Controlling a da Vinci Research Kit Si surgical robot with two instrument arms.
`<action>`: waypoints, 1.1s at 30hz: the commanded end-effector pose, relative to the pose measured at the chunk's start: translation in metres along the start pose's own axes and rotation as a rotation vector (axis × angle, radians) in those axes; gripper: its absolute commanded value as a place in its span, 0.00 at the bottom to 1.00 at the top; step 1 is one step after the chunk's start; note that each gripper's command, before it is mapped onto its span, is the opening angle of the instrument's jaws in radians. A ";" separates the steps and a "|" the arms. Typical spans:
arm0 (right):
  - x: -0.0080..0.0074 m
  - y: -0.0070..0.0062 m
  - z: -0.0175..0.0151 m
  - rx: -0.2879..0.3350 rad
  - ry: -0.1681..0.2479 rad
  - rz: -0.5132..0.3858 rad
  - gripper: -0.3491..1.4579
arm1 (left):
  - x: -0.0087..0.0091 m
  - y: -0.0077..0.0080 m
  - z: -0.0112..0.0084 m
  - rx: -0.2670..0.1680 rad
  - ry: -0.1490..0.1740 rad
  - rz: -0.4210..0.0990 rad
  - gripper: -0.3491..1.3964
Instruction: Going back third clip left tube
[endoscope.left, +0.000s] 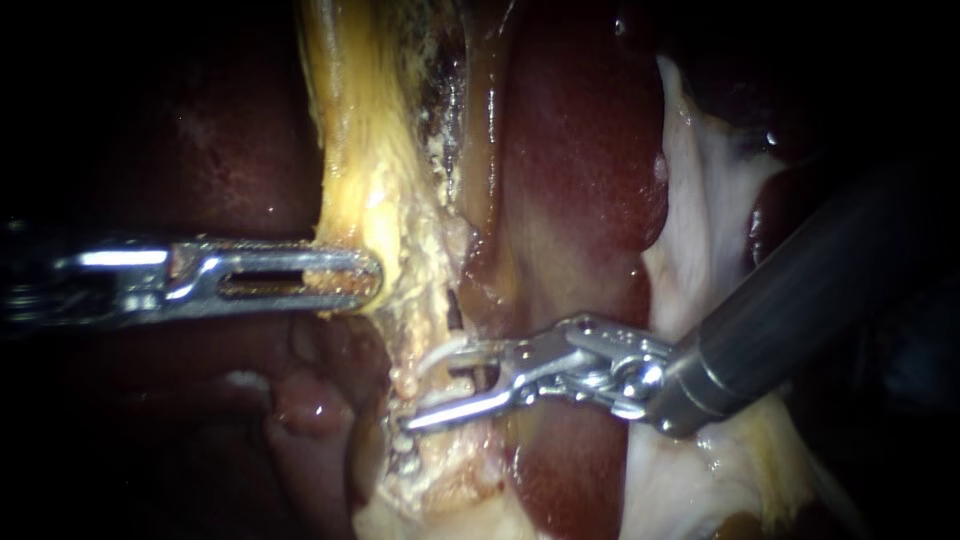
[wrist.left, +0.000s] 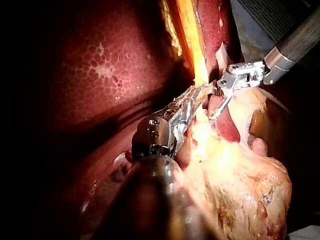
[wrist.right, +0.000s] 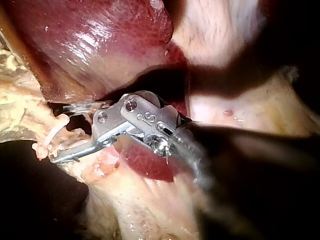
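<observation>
My right instrument (endoscope.left: 425, 385) comes in from the right with its jaws open. A thin pale tube (endoscope.left: 440, 358) runs between them in frayed yellowish tissue. A small dark gap (endoscope.left: 453, 312) sits just above the upper jaw. In the right wrist view the same open jaws (wrist.right: 60, 133) straddle the pale tube (wrist.right: 50, 136). My left instrument (endoscope.left: 368, 280) reaches in from the left, its slotted jaws shut on the yellow tissue strip (endoscope.left: 365, 190) and holding it taut. From the left wrist, that instrument (wrist.left: 197, 95) grips the yellow strip, with my right instrument (wrist.left: 222, 100) just ahead of it.
Dark red liver (endoscope.left: 580, 130) lies behind the tube and to the left (endoscope.left: 210, 140). White membranous tissue (endoscope.left: 700, 190) runs down beside the right shaft (endoscope.left: 790, 310). A pink lump of tissue (endoscope.left: 310, 410) sits below the left instrument.
</observation>
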 end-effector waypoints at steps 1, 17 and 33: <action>0.0002 -0.0001 -0.0005 0.003 -0.001 -0.006 0.52 | 0.0000 0.0000 0.0000 0.000 0.000 0.000 0.00; 0.0044 -0.0040 -0.0086 0.009 -0.011 -0.308 0.52 | 0.0000 0.0000 -0.0002 0.001 0.001 0.000 0.00; 0.0076 -0.0062 -0.0107 0.003 -0.018 -0.545 0.52 | -0.0001 0.0002 0.0002 0.000 0.000 0.006 0.00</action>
